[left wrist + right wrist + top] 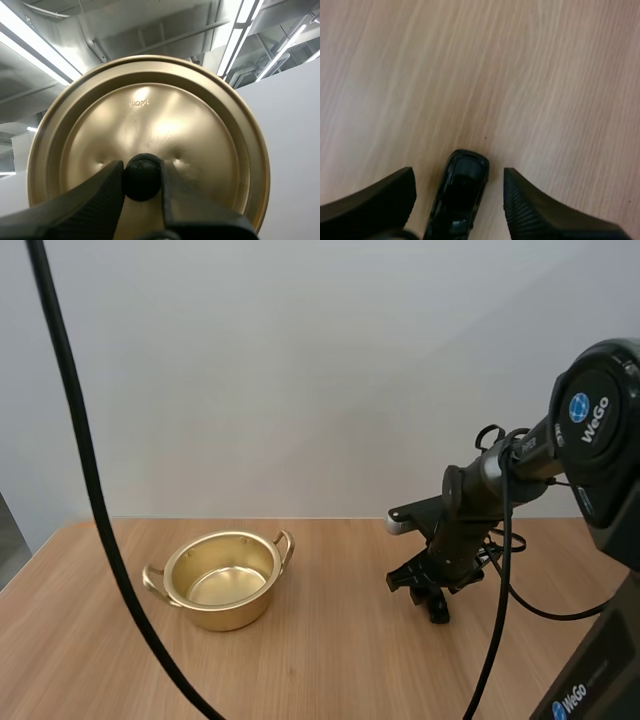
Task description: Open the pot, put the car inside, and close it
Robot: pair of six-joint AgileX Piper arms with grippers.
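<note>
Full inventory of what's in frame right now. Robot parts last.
table: 1, light wood, spans the high view's foreground
pot: 1, gold, two handles, open and empty, on the table toward its left
lid: 1, gold, off the pot, held up by its knob
knob: 1, black, centre of the lid
car: 1, black, lying on the table, right of the pot
left gripper: 1, black, shut on the lid's knob
right gripper: 1, black, open, down at the table, one finger either side of the car, not pinching it
</note>
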